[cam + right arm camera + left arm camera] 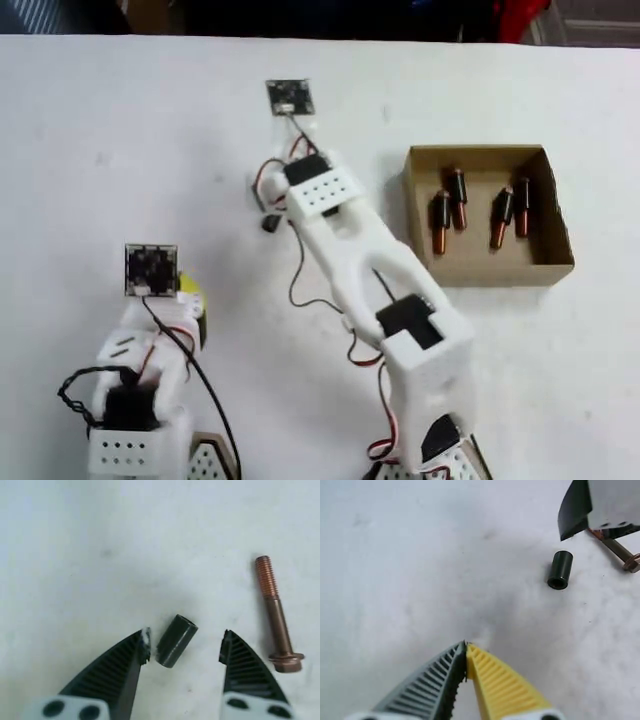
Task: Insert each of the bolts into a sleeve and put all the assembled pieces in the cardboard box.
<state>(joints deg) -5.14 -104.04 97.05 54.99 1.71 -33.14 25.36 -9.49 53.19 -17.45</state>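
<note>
Now, nearest to me, my left gripper (pixel 466 647) is clenched on nothing: its grey and yellow fingers meet at the tips above the white table (pixel 395 555). Farther out, my right gripper (pixel 185 640) is spread wide and low over the table. The black sleeve (pixel 176 641) lies on its side between its two fingers. It is very close to one fingertip, and I cannot tell if it touches it. The copper-coloured bolt (pixel 277 615) lies flat just outside the other finger, apart from the sleeve, with the flanged head toward the gripper and the thread pointing away. Beyond, on the right side of this arm, the cardboard box (pixel 500 272) stands open. Four assembled pieces (pixel 458 200) lie inside it, in two pairs.
</note>
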